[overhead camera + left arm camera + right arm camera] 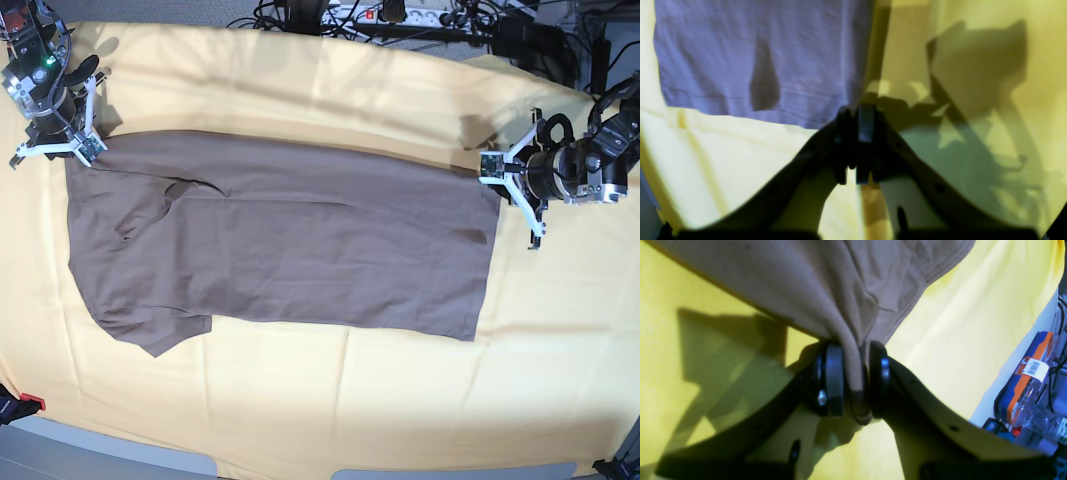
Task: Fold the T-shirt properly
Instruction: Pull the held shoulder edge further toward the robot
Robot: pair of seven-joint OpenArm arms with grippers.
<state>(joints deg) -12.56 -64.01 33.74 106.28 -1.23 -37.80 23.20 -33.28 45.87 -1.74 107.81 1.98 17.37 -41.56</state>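
A: Over to the base view, and the T-shirt (pixel 290 245) is laid out flat across the yellow table cloth (pixel 330 400), collar end toward the picture's left, hem toward the right, one sleeve poking out low on the left.

B: And the right gripper (pixel 88 148) sits right at the far left corner of it. Its wrist camera leaves no doubt: a bunch of taupe fabric (pixel 826 290) runs down between the two dark pads (pixel 835 380), lying loose, pulled into folds above them.

A: So that one has cloth between its pads. The other side?

B: The left gripper (pixel 495 170) is at the far hem corner, on the picture's right. From its own camera the jaws stand pressed together, tips exactly at the corner of the shirt (pixel 763 60), where hem edge meets side edge.

A: Is cloth caught between them?

B: I cannot tell. The corner ends right at the tips, and it is blurred and dark there.

A: Cables and a power strip (pixel 380 15) lie beyond the far table edge.
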